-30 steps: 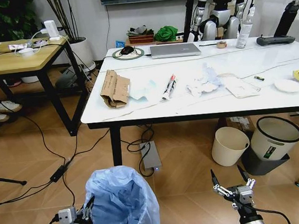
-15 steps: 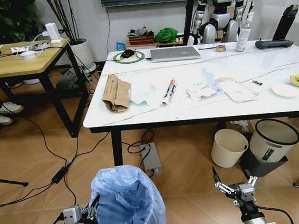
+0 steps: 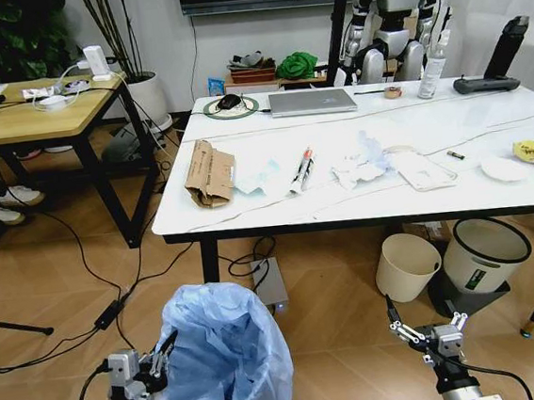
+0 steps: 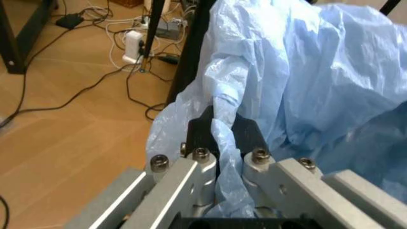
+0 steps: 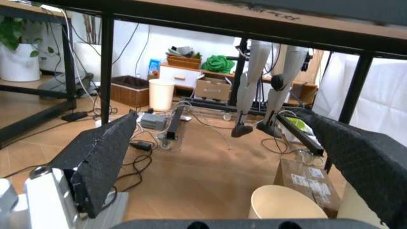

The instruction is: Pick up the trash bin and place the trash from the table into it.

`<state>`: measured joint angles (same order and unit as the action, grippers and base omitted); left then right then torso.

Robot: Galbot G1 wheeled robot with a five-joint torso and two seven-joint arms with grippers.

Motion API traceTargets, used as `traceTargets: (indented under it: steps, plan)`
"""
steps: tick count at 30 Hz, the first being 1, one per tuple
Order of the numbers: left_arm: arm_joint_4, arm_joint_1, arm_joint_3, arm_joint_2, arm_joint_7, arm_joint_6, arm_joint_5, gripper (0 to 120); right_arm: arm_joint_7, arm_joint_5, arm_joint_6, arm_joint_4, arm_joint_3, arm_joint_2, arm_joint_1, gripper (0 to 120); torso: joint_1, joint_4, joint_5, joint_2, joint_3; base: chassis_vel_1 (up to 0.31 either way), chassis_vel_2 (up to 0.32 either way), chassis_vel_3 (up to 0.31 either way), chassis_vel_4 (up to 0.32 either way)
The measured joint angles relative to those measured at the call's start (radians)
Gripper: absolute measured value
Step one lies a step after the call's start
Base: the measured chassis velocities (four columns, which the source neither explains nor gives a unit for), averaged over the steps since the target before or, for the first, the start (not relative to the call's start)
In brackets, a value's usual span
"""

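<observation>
Left gripper is clamped on the bag rim of the trash bin, near the table; right gripper hangs spread, idle. Bin secured; next, collecting trash.

Left end effector low at the robot's left, fingers pinched together on a fold of blue bag, right end effector low at the right, fingers spread wide, holding nothing
</observation>
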<state>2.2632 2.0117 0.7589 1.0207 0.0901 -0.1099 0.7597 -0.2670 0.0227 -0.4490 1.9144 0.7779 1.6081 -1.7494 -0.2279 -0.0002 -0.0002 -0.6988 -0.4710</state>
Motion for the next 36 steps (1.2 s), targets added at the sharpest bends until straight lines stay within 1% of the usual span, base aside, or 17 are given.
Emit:
traceTargets:
  steps: [2,4,9,10,21,27,28,29,36]
  plan:
    - [0.01,0.002,-0.015,0.005,-0.008,-0.012,0.013,0,0.0,0.0,-0.005,0.0,0.002,0.0,-0.003,100,-0.007,0.0001,0.0002,-0.015,-0.008,0.0,0.0,0.0,0.0]
    - [0.01,0.004,-0.018,0.009,-0.011,-0.013,0.013,0,0.0,0.0,-0.006,0.0,0.003,0.0,-0.005,100,-0.009,0.0001,0.0001,-0.02,-0.011,0.0,0.0,0.0,0.0]
    - [0.014,0.015,-0.025,0.018,-0.013,-0.012,0.005,0,0.0,0.0,-0.008,0.002,0.002,0.0,-0.007,100,-0.017,0.0001,0.0001,-0.045,-0.028,0.0,0.0,0.0,0.0]
    - [0.014,0.015,-0.025,0.018,-0.013,-0.012,0.005,0,0.0,0.0,-0.008,0.002,0.002,0.0,-0.007,100,-0.017,0.0001,0.0001,-0.045,-0.028,0.0,0.0,0.0,0.0]
    - [0.033,0.026,-0.037,0.038,-0.03,-0.007,-0.015,0,0.0,0.0,-0.008,0.015,-0.003,0.0,-0.012,100,-0.041,0.0001,0.0002,-0.1,-0.058,0.0,0.0,0.0,0.0]
    - [0.037,0.03,-0.037,0.041,-0.03,-0.005,-0.019,0,0.0,0.01,-0.005,0.025,-0.017,0.0,-0.017,100,-0.048,0.0001,0.0002,-0.116,-0.068,0.0,0.0,0.0,0.0]
    - [0.038,0.032,-0.037,0.042,-0.031,-0.004,-0.022,0,0.0,0.01,-0.005,0.026,-0.019,0.0,-0.017,100,-0.05,0.0001,0.0002,-0.123,-0.072,0.0,0.0,0.0,0.0]
    - [0.042,0.04,-0.042,0.045,-0.031,-0.001,-0.03,0,0.0,0.011,-0.005,0.03,-0.021,0.0,-0.017,100,-0.056,0.0002,0.0001,-0.139,-0.082,0.0,0.0,0.0,0.0]
    - [0.043,0.042,-0.045,0.049,-0.031,0.004,-0.04,0,0.001,0.011,-0.005,0.035,-0.02,0.0,-0.021,100,-0.071,0.0002,0.0002,-0.171,-0.101,0.0,0.0,0.0,0.0]
